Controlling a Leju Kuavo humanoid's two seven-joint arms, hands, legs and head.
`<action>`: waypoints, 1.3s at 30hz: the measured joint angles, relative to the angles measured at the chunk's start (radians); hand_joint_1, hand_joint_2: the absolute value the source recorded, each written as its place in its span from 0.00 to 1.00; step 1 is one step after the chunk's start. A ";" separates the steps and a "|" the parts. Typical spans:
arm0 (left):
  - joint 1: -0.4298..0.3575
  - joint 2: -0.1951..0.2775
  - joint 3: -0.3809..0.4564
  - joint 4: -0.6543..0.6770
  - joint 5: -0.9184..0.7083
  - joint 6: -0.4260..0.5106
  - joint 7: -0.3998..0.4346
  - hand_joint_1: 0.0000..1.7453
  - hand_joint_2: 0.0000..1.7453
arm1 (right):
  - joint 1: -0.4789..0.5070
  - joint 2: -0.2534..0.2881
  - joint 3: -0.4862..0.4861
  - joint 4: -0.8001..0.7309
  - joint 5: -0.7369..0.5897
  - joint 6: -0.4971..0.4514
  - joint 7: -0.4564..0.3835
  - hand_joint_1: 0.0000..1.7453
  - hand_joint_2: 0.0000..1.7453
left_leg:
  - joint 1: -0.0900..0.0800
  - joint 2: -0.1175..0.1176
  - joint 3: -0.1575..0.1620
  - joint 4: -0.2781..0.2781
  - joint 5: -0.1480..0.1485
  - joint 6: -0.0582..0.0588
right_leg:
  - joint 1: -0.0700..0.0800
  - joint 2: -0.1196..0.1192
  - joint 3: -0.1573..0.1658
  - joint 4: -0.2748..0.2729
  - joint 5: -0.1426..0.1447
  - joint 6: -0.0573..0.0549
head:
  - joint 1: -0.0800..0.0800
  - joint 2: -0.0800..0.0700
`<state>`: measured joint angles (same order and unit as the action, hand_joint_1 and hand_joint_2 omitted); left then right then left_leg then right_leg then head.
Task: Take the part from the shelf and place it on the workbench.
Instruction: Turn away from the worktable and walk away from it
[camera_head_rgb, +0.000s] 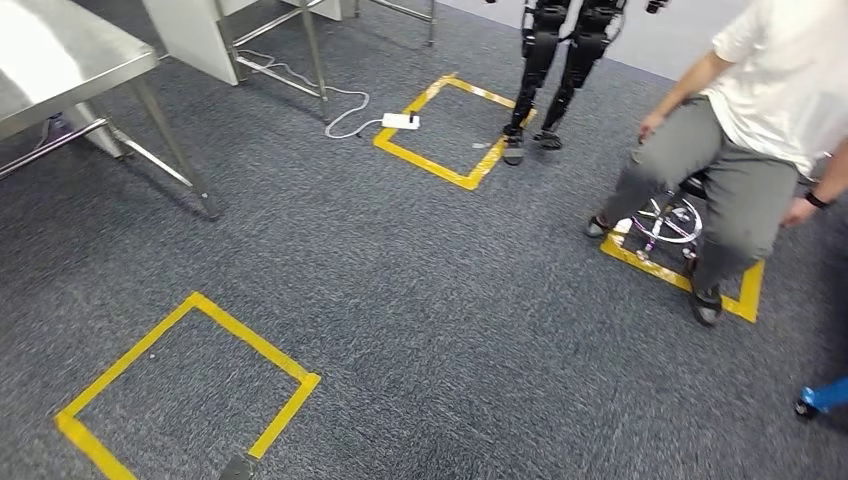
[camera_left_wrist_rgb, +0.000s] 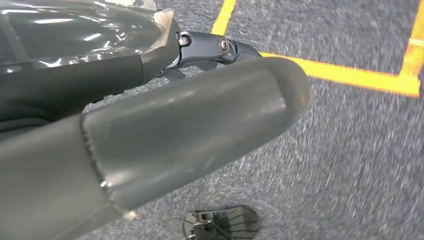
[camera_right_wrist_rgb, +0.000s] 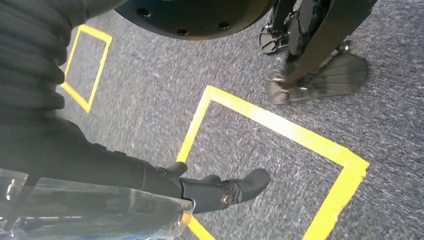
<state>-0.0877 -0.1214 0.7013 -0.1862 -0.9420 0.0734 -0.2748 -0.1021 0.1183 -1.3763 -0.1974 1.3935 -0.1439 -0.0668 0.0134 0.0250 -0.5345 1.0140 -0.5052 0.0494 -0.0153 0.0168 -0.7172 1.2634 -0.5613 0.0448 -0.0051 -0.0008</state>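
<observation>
part (camera_left_wrist_rgb: 85, 30): not seen | left hand (camera_left_wrist_rgb: 150, 135) and right hand (camera_right_wrist_rgb: 150, 185): both empty

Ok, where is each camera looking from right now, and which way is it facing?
Head view: high on the body, facing forward and down at grey carpet, a steel table and a seated person.
Left wrist view: behind the left hand, its thumb close up, facing the floor.
Right wrist view: behind the right hand, facing the floor.
Shared: grey carpet with yellow tape squares.
</observation>
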 joint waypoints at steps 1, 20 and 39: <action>0.001 0.000 0.000 0.000 0.000 -0.002 0.001 0.00 0.00 | 0.001 0.000 0.001 0.000 0.000 0.001 0.000 0.00 1.00 | -0.002 0.015 -0.001 0.000 0.000 0.000 | 0.000 -0.004 -0.014 0.036 -0.011 0.004 | 0.000 0.000; 0.017 0.007 0.034 0.004 -0.017 -0.225 0.467 0.00 0.00 | -0.001 -0.029 0.024 0.000 0.015 0.196 0.198 0.00 1.00 | 0.015 -0.068 -0.045 0.112 -0.033 -0.055 | 0.002 0.070 0.161 -0.259 0.108 -0.045 | -0.010 0.000; 0.008 0.016 0.043 0.007 -0.042 -0.253 0.630 0.00 0.00 | -0.005 -0.055 0.025 0.000 -0.011 0.235 0.358 0.00 1.00 | -0.006 0.092 0.007 0.008 -0.013 -0.031 | 0.009 -0.080 0.142 -0.241 0.086 -0.004 | -0.003 0.000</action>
<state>-0.0801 -0.1053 0.7441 -0.1793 -0.9835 -0.1793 0.3549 -0.1076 0.0634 -1.3513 -0.1976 1.3823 0.0914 0.2916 0.0071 0.1171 -0.5278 1.0217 -0.5182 0.0187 -0.0068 -0.0635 -0.5747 1.0226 -0.4752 0.0406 -0.0084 -0.0008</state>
